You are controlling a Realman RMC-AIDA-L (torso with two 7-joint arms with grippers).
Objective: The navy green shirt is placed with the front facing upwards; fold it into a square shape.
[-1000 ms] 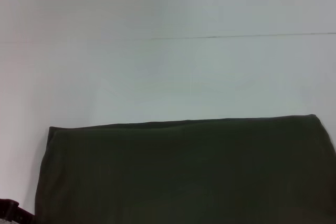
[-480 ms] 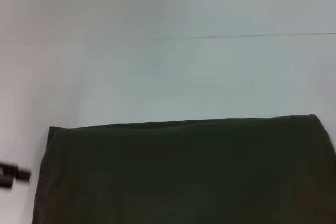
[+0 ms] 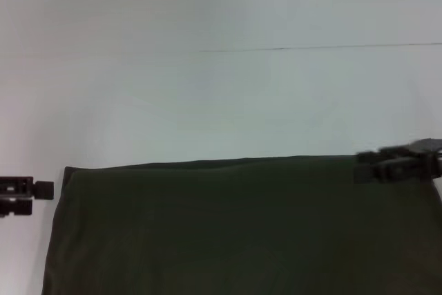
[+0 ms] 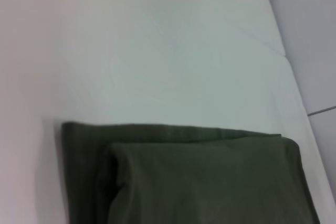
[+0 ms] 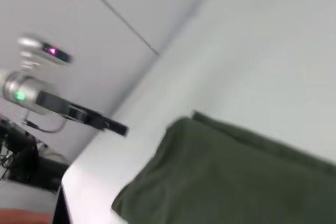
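Note:
The navy green shirt [image 3: 242, 229] lies flat on the white table [image 3: 221, 101] as a wide, plain dark olive rectangle with no print showing. Its far edge runs straight across the head view and its near part is cut off below. My left gripper [image 3: 43, 191] hovers just off the shirt's far left corner. My right gripper [image 3: 362, 165] is over the far right corner. The left wrist view shows the shirt [image 4: 199, 182] in stacked layers with a rolled fold. In the right wrist view the shirt's corner [image 5: 231, 177] appears, and my left gripper [image 5: 113, 126] shows farther off.
White tabletop stretches beyond the shirt, crossed by a thin dark seam [image 3: 311, 48]. The left wrist view shows the table's edge with grey floor tiles [image 4: 315, 35] past it. Dark equipment and cables [image 5: 21, 161] sit off the table in the right wrist view.
My left gripper has risen from the bottom left corner of the head view to beside the shirt's far left corner. My right gripper has come into view at the far right corner. The shirt has not moved.

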